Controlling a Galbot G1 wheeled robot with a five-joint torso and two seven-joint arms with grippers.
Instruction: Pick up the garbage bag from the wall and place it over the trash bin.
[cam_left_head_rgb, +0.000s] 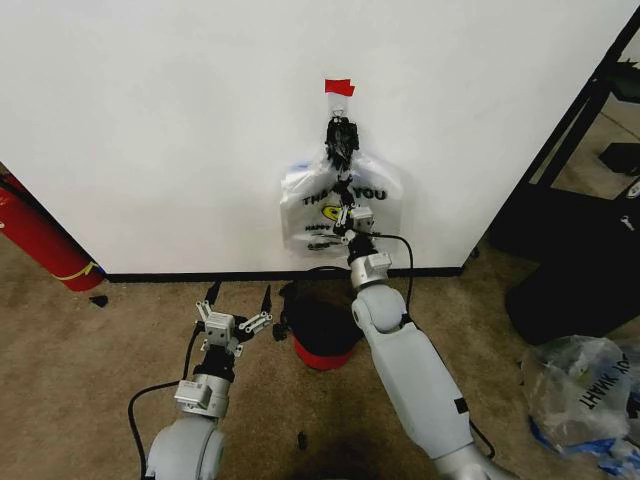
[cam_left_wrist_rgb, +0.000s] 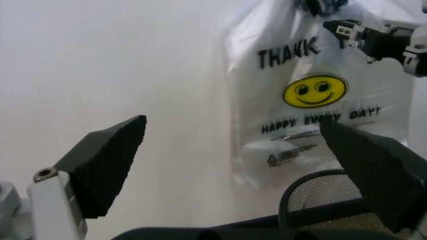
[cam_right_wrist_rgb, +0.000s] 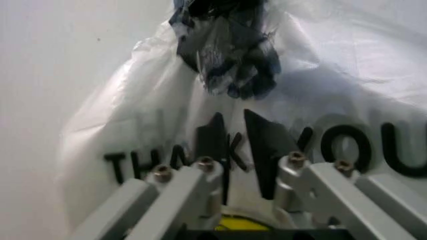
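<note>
The garbage bag (cam_left_head_rgb: 310, 215), translucent with black THANK YOU lettering and a yellow smiley (cam_left_wrist_rgb: 315, 91), hangs on the white wall (cam_left_head_rgb: 160, 130) from a dark knotted top (cam_right_wrist_rgb: 227, 55) under a strip of red tape. My right gripper (cam_left_head_rgb: 344, 200) is raised against the bag's front just below the knot. Its fingers (cam_right_wrist_rgb: 217, 145) are drawn close together on the plastic. The red trash bin (cam_left_head_rgb: 322, 354) with a black rim stands on the carpet directly under the bag. My left gripper (cam_left_head_rgb: 240, 294) hovers low to the left of the bin, open and holding nothing.
A long red cylinder (cam_left_head_rgb: 40, 245) with a yellow band leans at the left wall. A clear bag (cam_left_head_rgb: 580, 395) with black letters and blue scraps lies on the carpet at right. A black frame (cam_left_head_rgb: 590, 150) stands at the right. Beige carpet lies open at front left.
</note>
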